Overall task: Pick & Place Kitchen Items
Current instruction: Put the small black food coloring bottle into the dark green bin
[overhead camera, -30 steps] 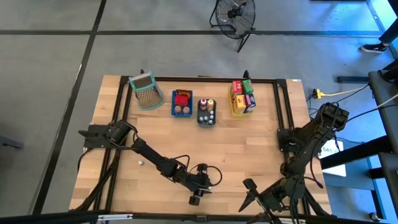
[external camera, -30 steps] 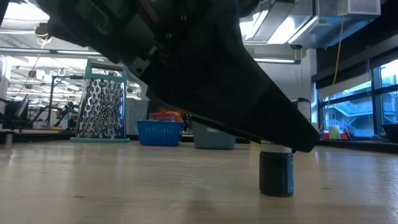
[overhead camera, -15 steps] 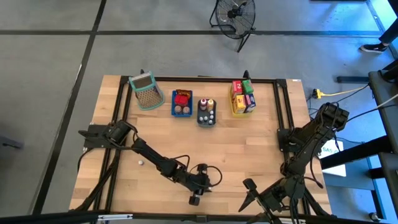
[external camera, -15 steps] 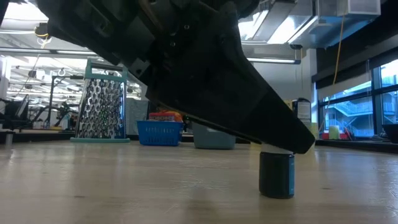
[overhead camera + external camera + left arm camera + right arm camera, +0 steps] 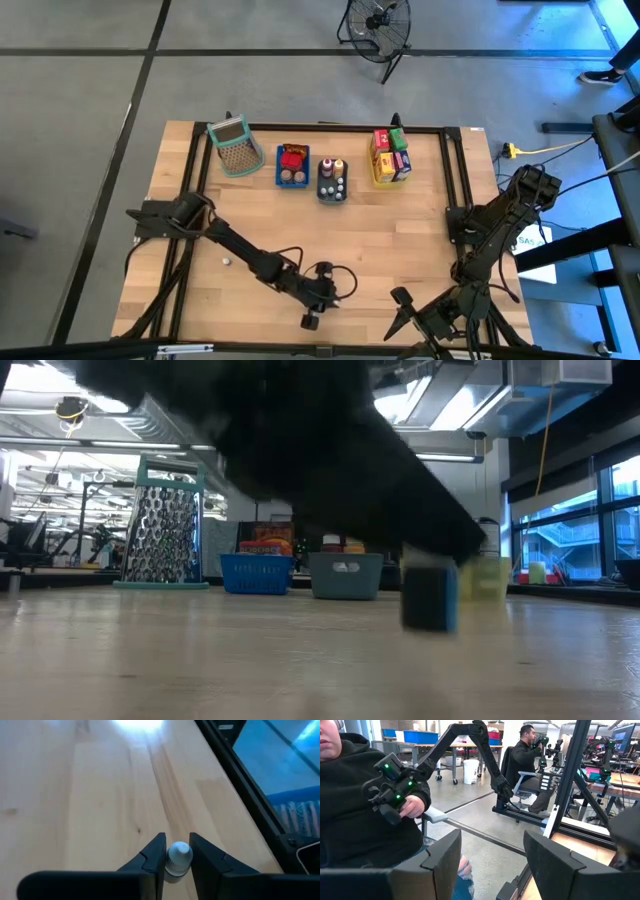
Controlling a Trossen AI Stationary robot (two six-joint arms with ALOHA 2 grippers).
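Note:
A tiny dark bottle with a white cap (image 5: 430, 598) is between the fingers of my left gripper (image 5: 310, 321), near the middle of the table's near edge. In the low view the dark arm (image 5: 300, 450) fills the top of the picture, and the bottle hangs under it, blurred. The cap (image 5: 179, 854) also shows in the left wrist view. My right gripper (image 5: 492, 865) is open and empty, over the table's near edge, right of the middle. More kitchen items stand in the blue tray (image 5: 292, 165), the grey tray (image 5: 332, 180) and the yellow tray (image 5: 390, 158) at the far side. My left gripper pinches the bottle between its two fingers at the white cap (image 5: 179, 854), one finger (image 5: 156, 854) on each side. The fingers slant down from the table's far left. The bottle hangs upright below them, lifted clear of the table top (image 5: 300, 670).
A grey-green box grater (image 5: 235, 146) stands at the far left, beside the trays. A small white piece (image 5: 227, 261) lies on the wood left of my left arm. A black frame rail (image 5: 250, 780) runs along the table edge. A person sits beyond the table (image 5: 365, 810).
The bottle stood on the table a second ago, its white cap showing under my left gripper. The gripper came down over the cap, then rose with the bottle. The bottle is now clear of the table and has shifted a little sideways.

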